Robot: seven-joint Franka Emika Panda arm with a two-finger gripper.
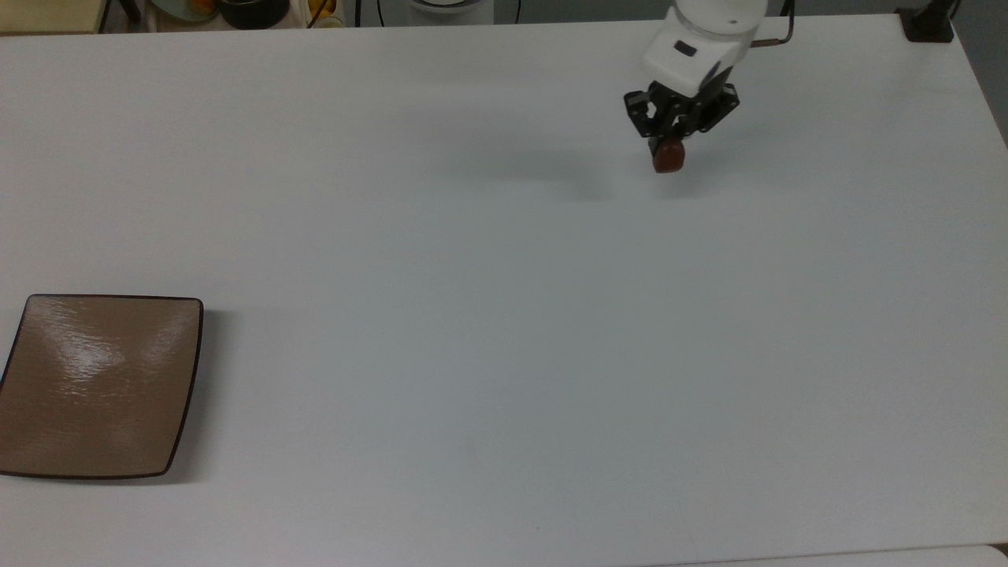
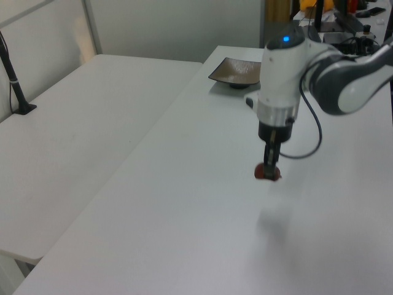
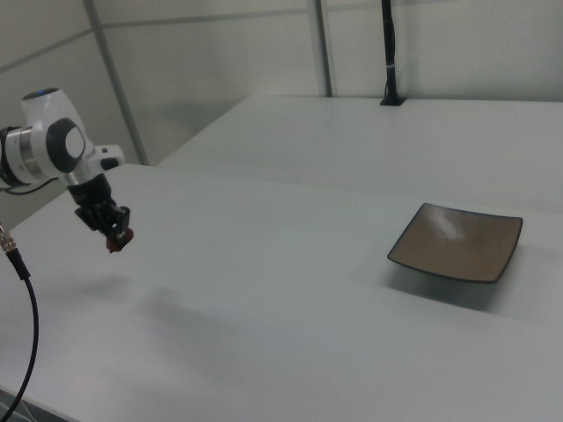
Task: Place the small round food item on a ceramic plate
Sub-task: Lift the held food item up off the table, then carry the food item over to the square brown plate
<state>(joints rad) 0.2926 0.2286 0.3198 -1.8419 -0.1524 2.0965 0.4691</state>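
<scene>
The ceramic plate (image 1: 98,386) sits at the far left of the top view, with lots of bare table (image 1: 472,315) next to it. Way over on the top view's right, the gripper (image 1: 667,150) is pinching the small round food item (image 1: 668,156) up in the air. It is a long trip. The lump is smooth, so it could slip out and roll off somewhere.
</scene>
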